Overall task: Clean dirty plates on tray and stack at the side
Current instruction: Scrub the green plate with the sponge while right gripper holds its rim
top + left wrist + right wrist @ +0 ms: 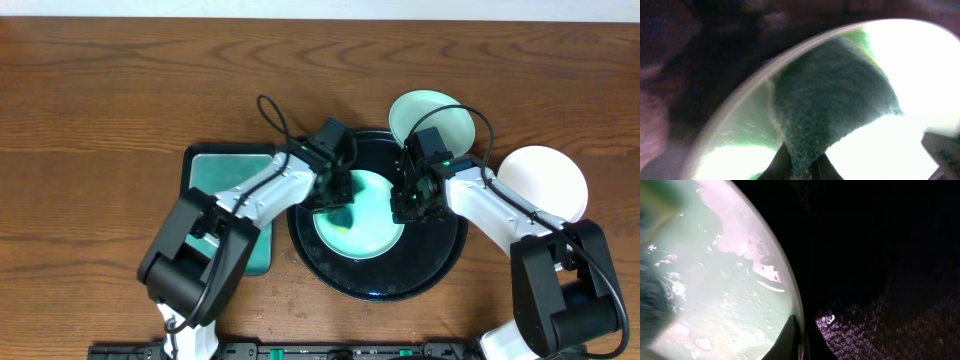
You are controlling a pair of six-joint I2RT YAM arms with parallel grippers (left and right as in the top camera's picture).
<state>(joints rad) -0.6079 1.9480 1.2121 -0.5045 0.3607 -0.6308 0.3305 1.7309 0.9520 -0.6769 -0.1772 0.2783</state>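
A pale mint plate (365, 228) lies in the round black tray (430, 270). My left gripper (340, 195) is shut on a teal sponge (832, 105) and presses it on the plate's left part (740, 125). My right gripper (408, 205) is shut on the plate's right rim (799, 330), one finger on top of the plate (715, 280). A second plate (445, 115) lies partly over the tray's far rim. A third, white plate (550, 180) lies on the bare wood at the right.
A rectangular black-rimmed tray with a teal pad (215, 170) sits left of the round tray, under my left arm. Wood tabletop (100, 120) extends to the left and behind.
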